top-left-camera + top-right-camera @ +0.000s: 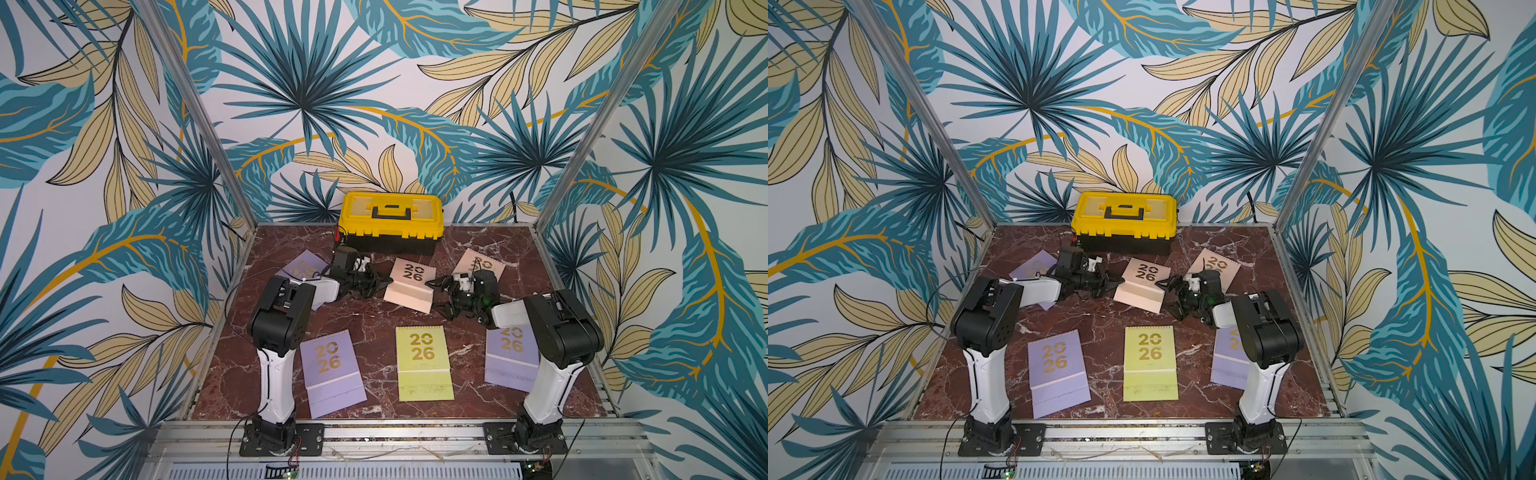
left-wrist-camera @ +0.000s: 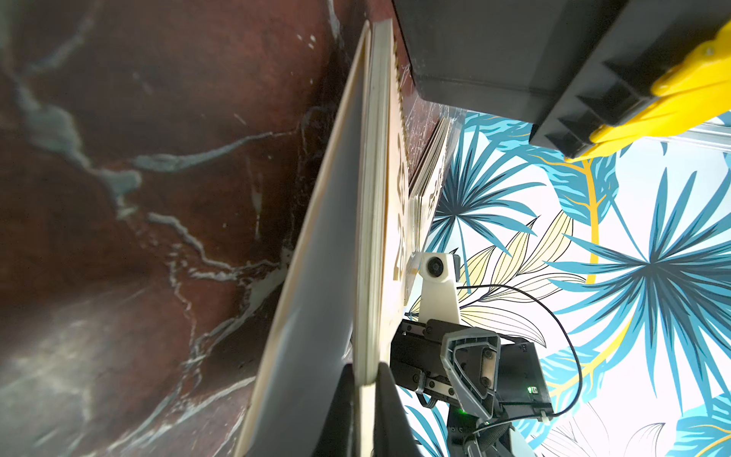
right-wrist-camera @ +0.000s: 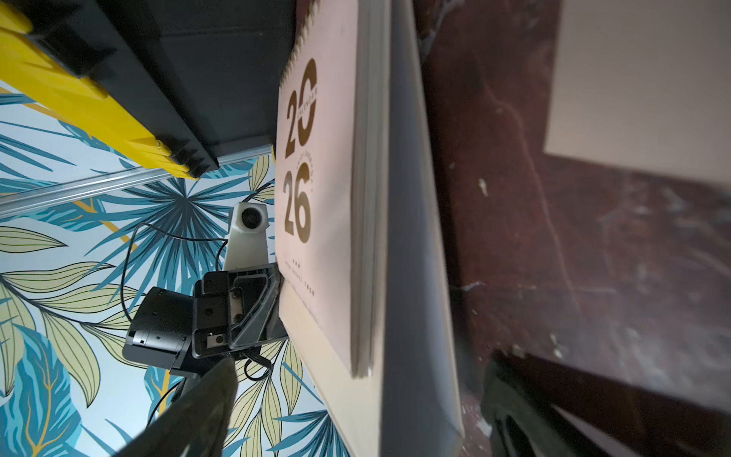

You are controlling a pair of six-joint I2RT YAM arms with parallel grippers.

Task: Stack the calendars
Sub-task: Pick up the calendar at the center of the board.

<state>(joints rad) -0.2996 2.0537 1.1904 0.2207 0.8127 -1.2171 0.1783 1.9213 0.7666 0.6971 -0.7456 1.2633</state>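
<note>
Three walls carry tropical wallpaper [image 1: 374, 62] — big teal palm fronds, beige leaves, gold stems on white. Below, the tabletop [image 1: 365, 316] is dark red marble w/ white veins. Bare alu posts [image 1: 197, 112] rise from its back corners; a slotted alu rail [image 1: 395, 432] runs along the front edge. Light is even, soft.

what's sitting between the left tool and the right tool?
The middle peach-pink calendar, clear in both top views. The left tool is shut on one edge of it; the right tool stands open at the opposite edge.
</note>
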